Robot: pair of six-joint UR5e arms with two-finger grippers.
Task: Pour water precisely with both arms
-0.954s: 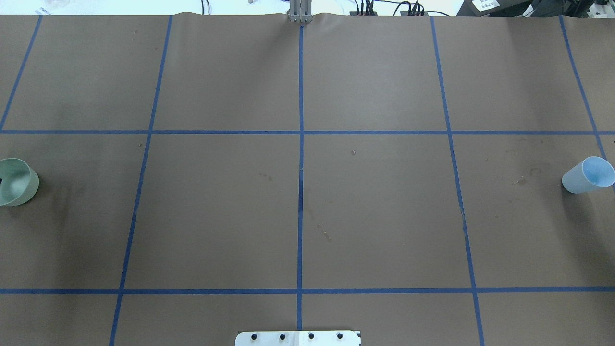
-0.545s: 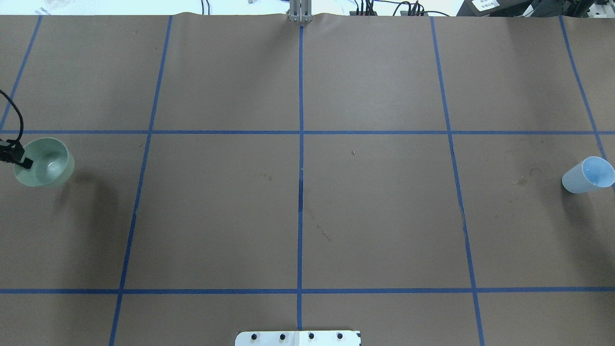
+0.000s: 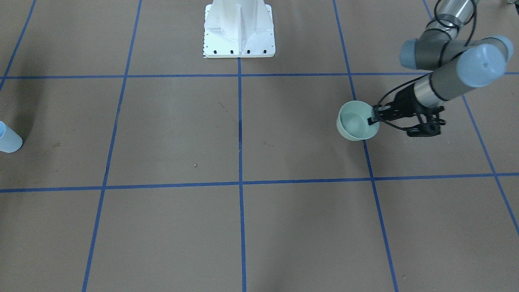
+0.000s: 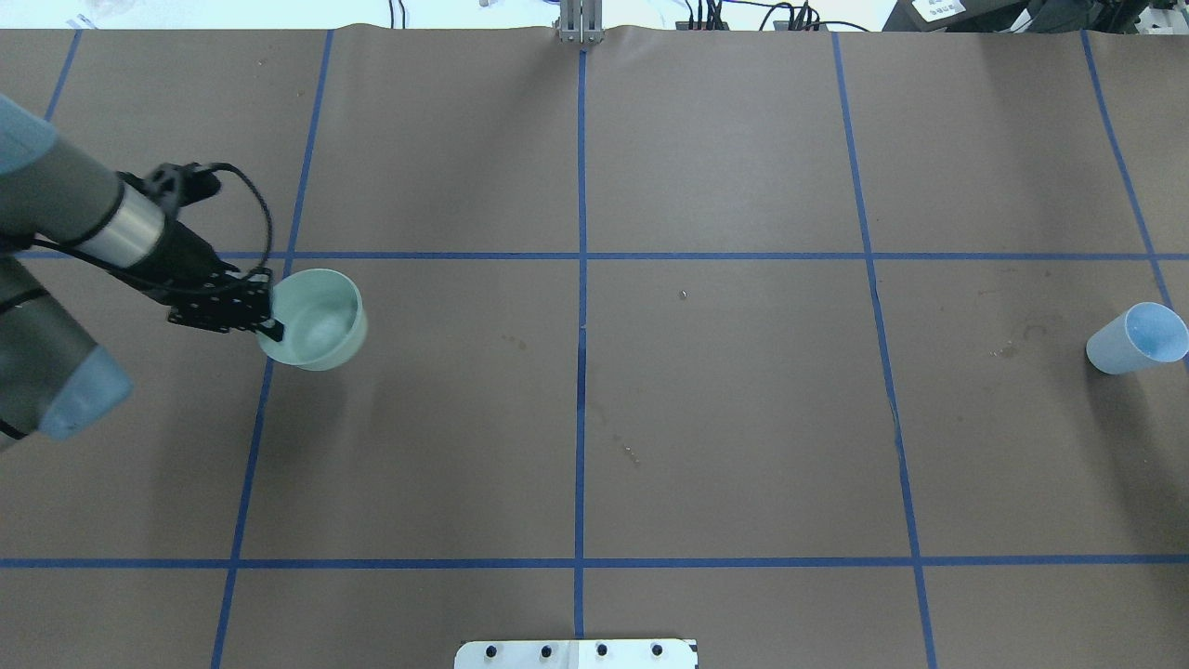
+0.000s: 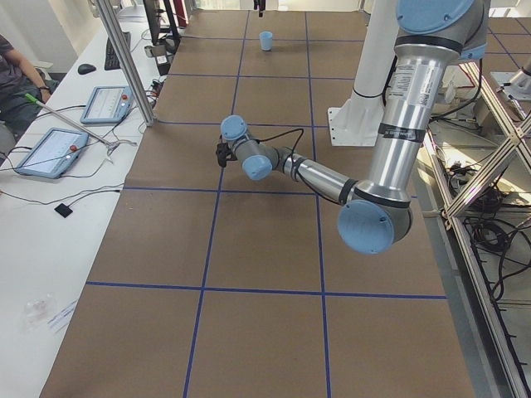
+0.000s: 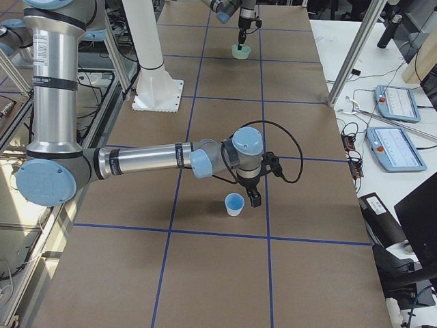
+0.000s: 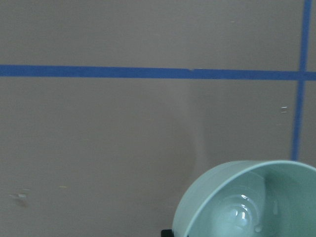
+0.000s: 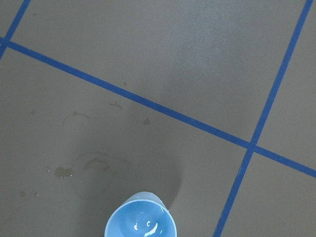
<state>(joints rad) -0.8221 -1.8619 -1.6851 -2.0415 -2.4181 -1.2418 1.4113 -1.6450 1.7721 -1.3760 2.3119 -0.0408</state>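
My left gripper (image 4: 269, 322) is shut on the rim of a pale green cup (image 4: 318, 320) and holds it upright above the brown table, left of centre. In the front-facing view the cup (image 3: 357, 121) hangs from the gripper (image 3: 372, 120). White glints of water (image 7: 242, 213) lie at its bottom. A light blue cup (image 4: 1138, 337) stands at the far right edge, with water glints (image 8: 148, 226) inside. My right gripper (image 6: 254, 197) shows in the exterior right view, right beside the blue cup (image 6: 234, 203); I cannot tell whether it is open or shut.
Blue tape lines (image 4: 581, 279) divide the brown paper into squares. The white bolted pedestal (image 3: 239, 28) stands at the robot's side. Dried stains (image 8: 94, 168) mark the paper near the blue cup. An operator (image 5: 12, 79) and tablets (image 5: 50, 151) are at a side table.
My left arm has come in from the left edge and carried the green cup to the right, toward the table's middle. The blue cup has not moved.
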